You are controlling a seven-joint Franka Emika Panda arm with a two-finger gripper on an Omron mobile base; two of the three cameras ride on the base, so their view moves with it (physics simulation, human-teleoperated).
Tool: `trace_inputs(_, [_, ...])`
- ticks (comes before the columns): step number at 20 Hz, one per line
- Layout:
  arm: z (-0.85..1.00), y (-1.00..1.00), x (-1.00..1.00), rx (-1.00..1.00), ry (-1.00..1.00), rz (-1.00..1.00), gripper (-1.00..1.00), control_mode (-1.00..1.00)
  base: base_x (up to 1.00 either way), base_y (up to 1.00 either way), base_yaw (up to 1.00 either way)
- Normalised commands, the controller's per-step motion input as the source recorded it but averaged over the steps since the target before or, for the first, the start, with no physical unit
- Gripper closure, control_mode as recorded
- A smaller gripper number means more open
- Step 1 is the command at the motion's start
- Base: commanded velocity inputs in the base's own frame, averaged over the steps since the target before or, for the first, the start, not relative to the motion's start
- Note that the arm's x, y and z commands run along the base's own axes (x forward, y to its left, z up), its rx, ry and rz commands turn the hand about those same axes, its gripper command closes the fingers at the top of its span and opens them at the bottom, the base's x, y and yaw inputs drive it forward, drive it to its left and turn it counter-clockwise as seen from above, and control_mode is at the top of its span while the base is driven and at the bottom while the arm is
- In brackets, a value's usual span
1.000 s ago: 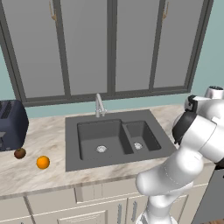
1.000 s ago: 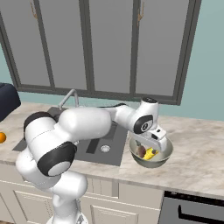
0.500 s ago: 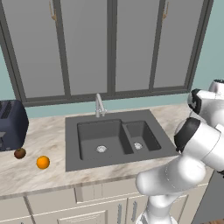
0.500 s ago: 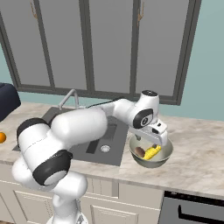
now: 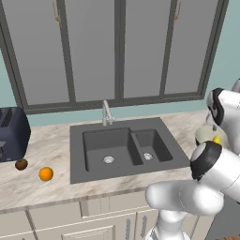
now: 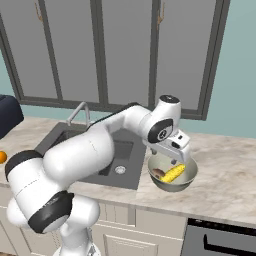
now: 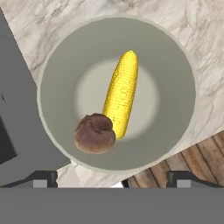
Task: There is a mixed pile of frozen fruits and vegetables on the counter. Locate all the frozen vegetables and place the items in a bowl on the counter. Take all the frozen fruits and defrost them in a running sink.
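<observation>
over at nine o'clock your dark brown fruit (image 5: 21, 164) and orange ball (image 5: 46, 174) sit on the counter (image 5: 51, 145) by the toaster (image 5: 13, 132), not yet in the sink (image 5: 124, 149). at three o'clock the bowl (image 7: 175, 65) holds corn cob (image 7: 122, 94) and mushroom (image 7: 95, 133), so you're about halfway; the gripper (image 7: 111, 178) hangs above, fingers spread and empty.

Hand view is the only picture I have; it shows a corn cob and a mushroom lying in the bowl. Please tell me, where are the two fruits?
Observer: Both fruits lie on the counter left of the sink: the orange ball and the dark brown fruit.
Operator: Is something near them?
Observer: Yes, a dark blue toaster stands just behind the brown fruit.
Operator: Does water run in the sink?
Observer: No stream shows under the faucet.
Operator: Is the gripper holding anything?
Observer: No, the gripper hangs open and empty above the bowl.
</observation>
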Motion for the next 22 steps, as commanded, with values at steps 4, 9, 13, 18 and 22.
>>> trace_inputs(4, [0.22,0.29,-0.23,0.01,-0.04,0.04,-1.0,-1.0,0.0,0.0,0.0])
trace_inputs(9, [0.14,0.44,-0.21,-0.06,-0.03,0.05,-1.0,-1.0,0.0,0.0,0.0])
trace_inputs(13, [0.07,0.47,-0.15,-0.07,-0.02,0.06,-1.0,-1.0,0.0,0.0,0.0])
trace_inputs(18, [0.03,0.46,-0.17,-0.05,-0.02,0.06,-1.0,-1.0,0.0,0.0,0.0])
trace_inputs(22, [0.11,0.48,-0.13,-0.05,-0.02,0.04,-1.0,-1.0,0.0,0.0,0.0])
